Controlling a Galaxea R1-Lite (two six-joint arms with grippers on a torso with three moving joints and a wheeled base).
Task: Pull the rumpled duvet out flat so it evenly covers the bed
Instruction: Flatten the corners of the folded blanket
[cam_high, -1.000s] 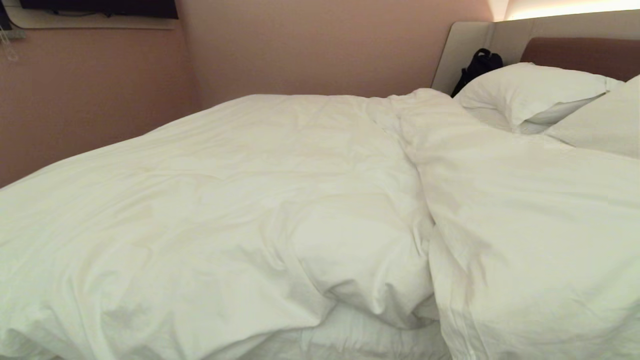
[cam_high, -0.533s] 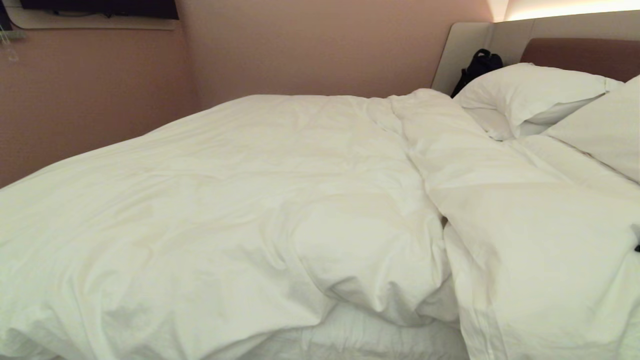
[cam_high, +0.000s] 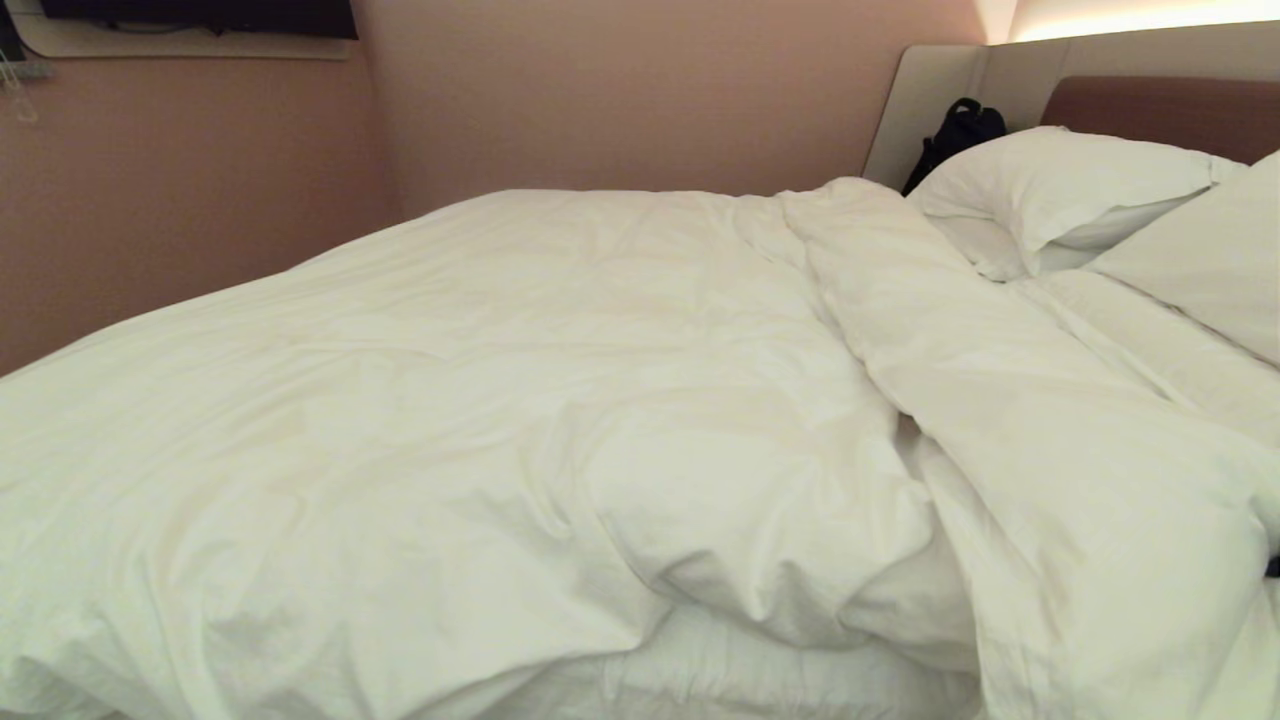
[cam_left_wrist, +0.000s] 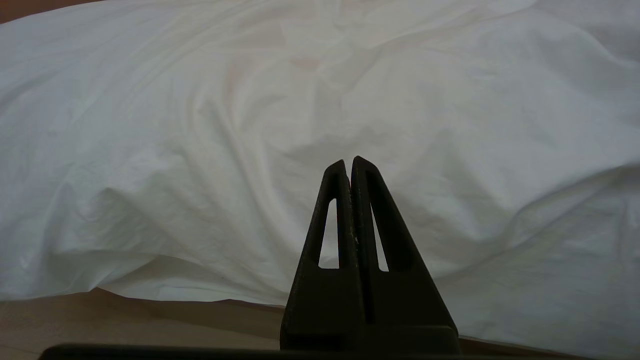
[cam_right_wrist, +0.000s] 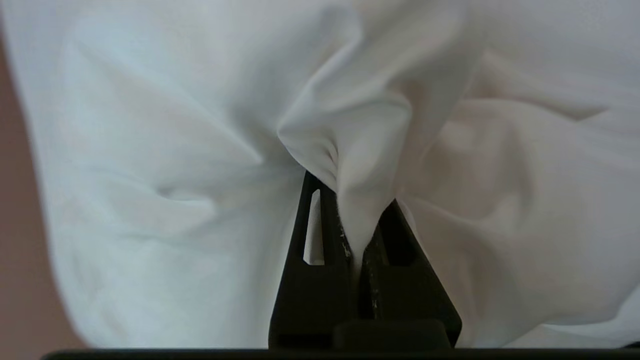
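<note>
The puffy white duvet (cam_high: 480, 420) lies rumpled over the bed, whose padded headboard (cam_high: 1160, 110) is at the far right. The duvet's right part is a long raised fold (cam_high: 1060, 480) running down toward the right edge. My right gripper (cam_right_wrist: 352, 192) is shut on a bunched pinch of duvet cloth (cam_right_wrist: 360, 130). In the head view only a dark speck of it shows at the right edge. My left gripper (cam_left_wrist: 348, 162) is shut and holds nothing. It hangs in front of the duvet's draped side (cam_left_wrist: 250, 125).
Two plump white pillows (cam_high: 1060, 180) (cam_high: 1210, 250) lean at the headboard, with a black bag (cam_high: 955, 135) behind them. A pink wall (cam_high: 620, 90) runs along the far side. A beige surface (cam_left_wrist: 100, 320) shows below the duvet's hanging edge.
The duvet's right fold has been drawn down and to the right. It has dropped lower and uncovered the near pillow and a flat strip of bedding beside it. The left arm has not moved.
</note>
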